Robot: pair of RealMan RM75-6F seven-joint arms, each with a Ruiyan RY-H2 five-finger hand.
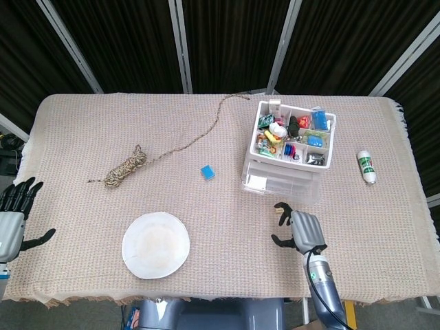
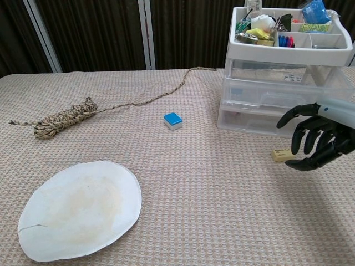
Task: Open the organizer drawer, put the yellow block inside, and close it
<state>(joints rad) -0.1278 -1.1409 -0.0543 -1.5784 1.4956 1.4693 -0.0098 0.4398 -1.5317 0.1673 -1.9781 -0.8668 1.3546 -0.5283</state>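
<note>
My right hand (image 2: 316, 141) is low over the cloth, just in front of the organizer (image 2: 285, 72), fingers apart and curled downward, holding nothing. The yellow block (image 2: 282, 154) lies flat on the table (image 1: 89, 130) right at my fingertips, close to the foot of the organizer; from the chest view I cannot tell whether a fingertip touches it. In the head view my hand hides the block almost entirely.

One of the clear drawers is open, so the opening step is already done. Judging by the pose, I'm lined up on the block rather than on a drawer front, thumb below and fingers above it, ready to close in from the side. The block sits near the drawers, so the carry should be a short one.

My left hand (image 1: 12, 220) is parked at the left table edge, fingers spread, empty, well apart from everything, out of the way of the working side.

The rope (image 2: 64, 119), the blue block (image 2: 173, 120), the paper plate (image 2: 77, 208) and the small bottle (image 1: 366, 166) lie clear of my reach line, so nothing crowds the approach.
</note>
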